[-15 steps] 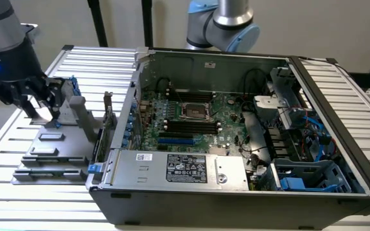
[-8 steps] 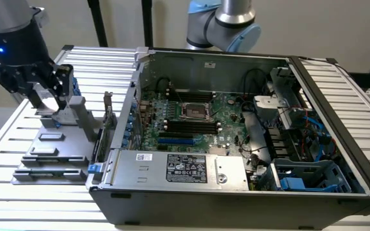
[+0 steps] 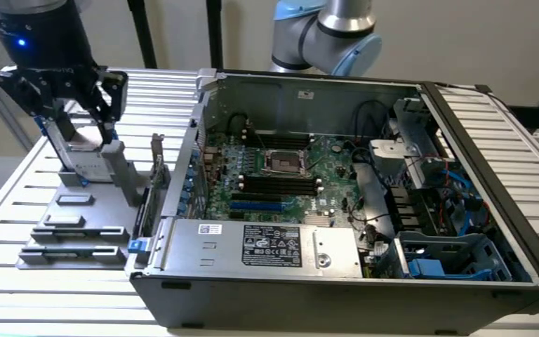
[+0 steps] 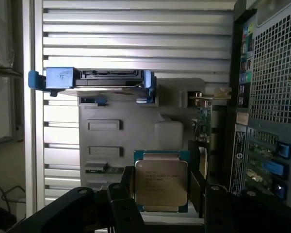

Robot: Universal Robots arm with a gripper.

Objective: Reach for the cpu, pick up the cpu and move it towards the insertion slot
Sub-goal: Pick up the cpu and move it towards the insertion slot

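Hand (image 3: 87, 146) closed on flat, square, metal-topped cpu (image 4: 161, 182).

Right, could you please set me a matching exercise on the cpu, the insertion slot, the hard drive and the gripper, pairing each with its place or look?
1 cpu
2 insertion slot
3 hard drive
4 gripper

a blue brackets
b over the grey tray, outside the case
c on the green motherboard
d small flat square, silver-grey

Pairs: 1d, 2c, 3a, 4b
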